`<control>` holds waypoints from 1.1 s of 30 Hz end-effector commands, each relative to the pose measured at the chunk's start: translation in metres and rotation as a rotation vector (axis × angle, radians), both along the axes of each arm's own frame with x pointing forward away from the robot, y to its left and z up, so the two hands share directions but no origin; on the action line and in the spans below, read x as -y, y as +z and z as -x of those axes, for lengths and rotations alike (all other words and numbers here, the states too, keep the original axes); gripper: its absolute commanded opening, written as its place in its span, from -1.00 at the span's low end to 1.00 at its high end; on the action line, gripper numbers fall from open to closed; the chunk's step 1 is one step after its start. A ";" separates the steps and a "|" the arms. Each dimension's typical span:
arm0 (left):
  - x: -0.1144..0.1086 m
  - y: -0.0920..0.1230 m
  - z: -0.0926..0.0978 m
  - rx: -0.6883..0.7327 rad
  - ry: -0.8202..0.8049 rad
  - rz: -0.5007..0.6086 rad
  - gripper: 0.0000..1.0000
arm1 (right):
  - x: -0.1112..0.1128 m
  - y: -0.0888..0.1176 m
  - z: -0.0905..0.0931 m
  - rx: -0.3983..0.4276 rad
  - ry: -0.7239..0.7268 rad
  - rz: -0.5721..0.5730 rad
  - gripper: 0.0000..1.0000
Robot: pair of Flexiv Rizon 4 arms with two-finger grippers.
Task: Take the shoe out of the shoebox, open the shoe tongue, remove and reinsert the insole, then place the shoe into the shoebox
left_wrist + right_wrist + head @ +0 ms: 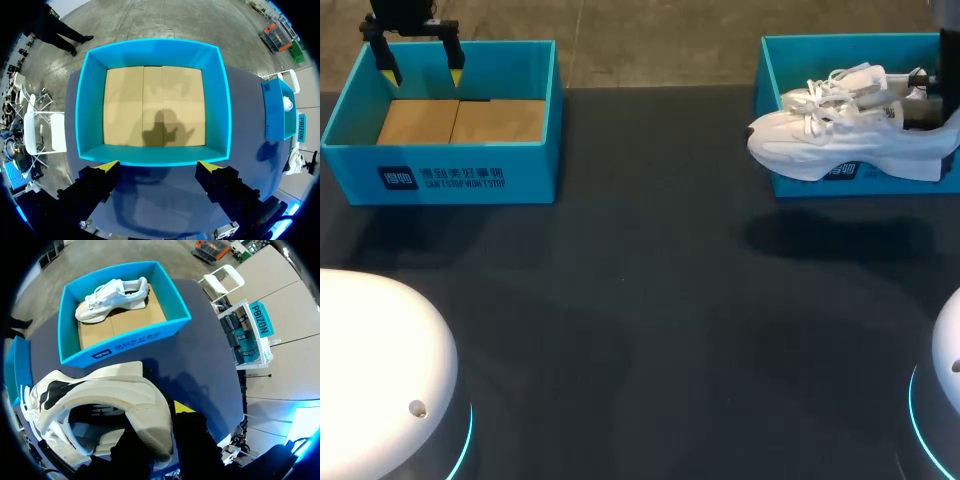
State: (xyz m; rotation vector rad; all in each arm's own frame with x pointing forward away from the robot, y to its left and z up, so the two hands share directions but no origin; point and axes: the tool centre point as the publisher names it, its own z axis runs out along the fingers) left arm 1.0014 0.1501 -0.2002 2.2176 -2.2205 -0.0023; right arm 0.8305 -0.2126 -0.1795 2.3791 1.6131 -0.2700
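White chunky-soled shoe [100, 395], heel clamped in right hand [161, 432]; rectangular blue shoebox [131, 339] nearby.

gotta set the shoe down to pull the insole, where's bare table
Bare: the table between the two boxes and in front of them. The left shoebox is empty too. Crowded: the right shoebox, one shoe inside, the held shoe over its front.

The white lace-up sneaker [820, 145] hangs lifted, sole down, before the open turquoise cardboard shoebox [810, 55] at the tabletop's far right corner.
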 end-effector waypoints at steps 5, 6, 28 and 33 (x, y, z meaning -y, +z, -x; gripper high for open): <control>0.000 0.000 0.001 0.002 0.000 0.000 1.00 | -0.014 -0.005 0.014 -0.020 -0.003 0.020 -1.00; 0.000 0.000 0.001 0.002 0.000 0.000 1.00 | -0.018 -0.007 0.020 -0.020 -0.007 0.017 -1.00; 0.000 0.000 0.001 0.002 0.000 0.000 1.00 | -0.147 -0.064 0.129 0.019 0.002 0.006 -1.00; 0.000 0.000 0.001 0.002 0.000 0.000 1.00 | -0.181 -0.079 0.132 0.033 0.040 0.001 -1.00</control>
